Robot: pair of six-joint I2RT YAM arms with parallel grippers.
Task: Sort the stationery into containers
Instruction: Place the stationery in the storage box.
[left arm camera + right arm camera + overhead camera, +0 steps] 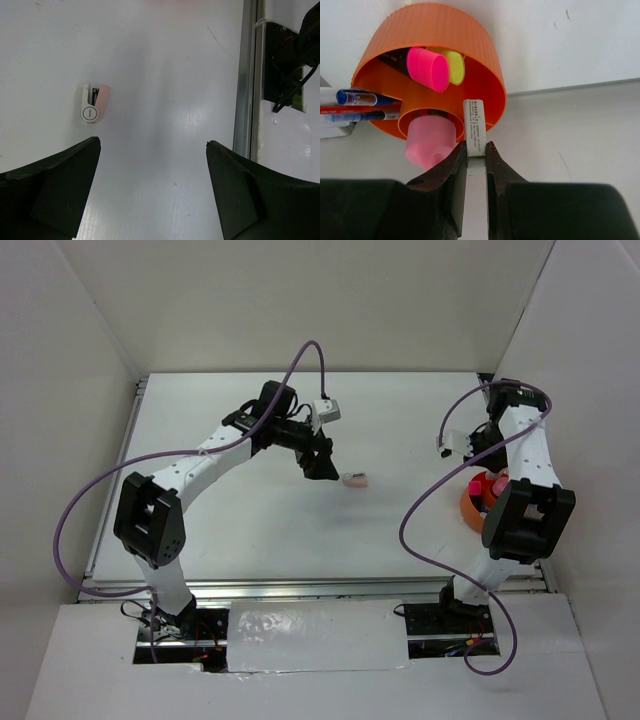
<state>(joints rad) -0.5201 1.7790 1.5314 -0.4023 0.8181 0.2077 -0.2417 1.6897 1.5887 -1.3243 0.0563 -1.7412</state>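
Note:
A small pink-and-white stapler lies on the white table, just right of my left gripper [320, 465]. In the left wrist view the stapler [95, 102] sits ahead and to the left of the open, empty left gripper [152, 143]. My right gripper [476, 150] is shut on a white eraser [474, 125] held edge-on at the rim of the orange cup [445, 30]. The cup holds a pink tube [430, 140], highlighters with pink [427, 67] and yellow [456, 67] caps, and blue [360, 97] and red pens. The cup [470, 506] is mostly hidden under the right arm.
A metal rail [245, 75] runs along the table's near edge, with the arm bases in front of it. White walls close in the table on the left, back and right. Purple cables loop over both arms.

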